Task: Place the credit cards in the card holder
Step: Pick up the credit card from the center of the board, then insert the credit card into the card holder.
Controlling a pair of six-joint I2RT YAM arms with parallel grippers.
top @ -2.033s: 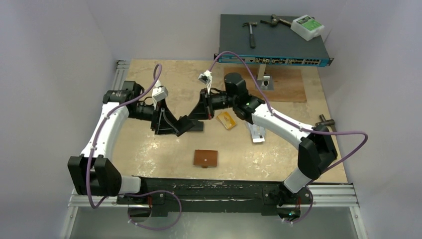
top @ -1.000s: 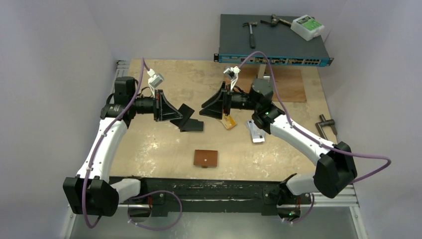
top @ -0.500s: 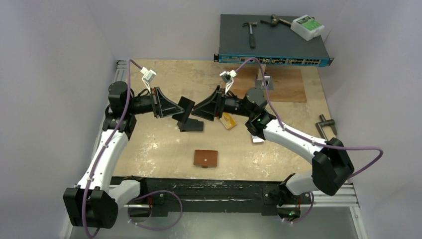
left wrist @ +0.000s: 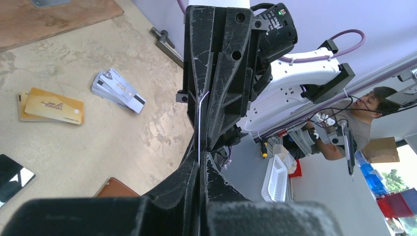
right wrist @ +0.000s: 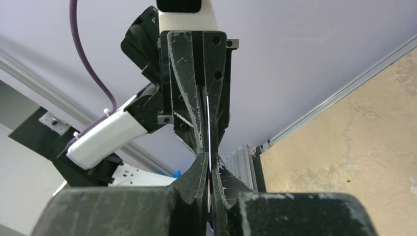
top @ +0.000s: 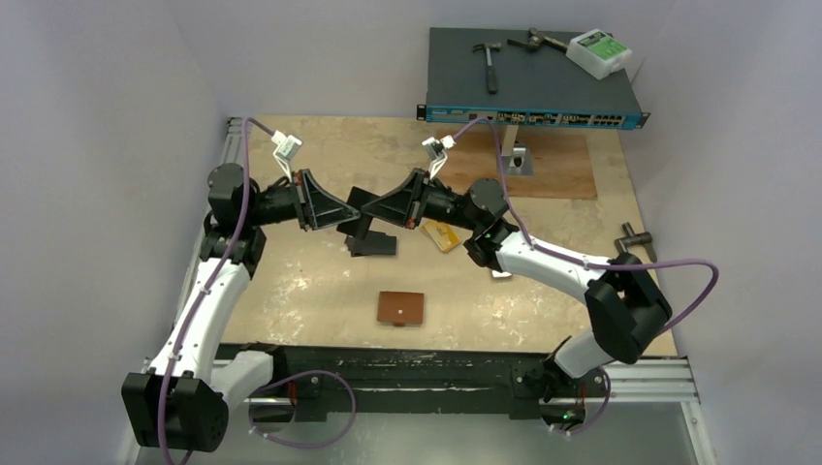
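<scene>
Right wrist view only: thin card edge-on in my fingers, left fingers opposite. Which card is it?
Observer: A thin black plastic card, clamped by the left fingers and the right fingers both.
Operator: Holder location?
Observer: The small brown leather card holder lies flat on the table near the arm bases, untouched.
Operator: Other cards?
Observer: Gold-orange plastic cards and silvery white striped cards lie flat on the table, seen from the left wrist.
</scene>
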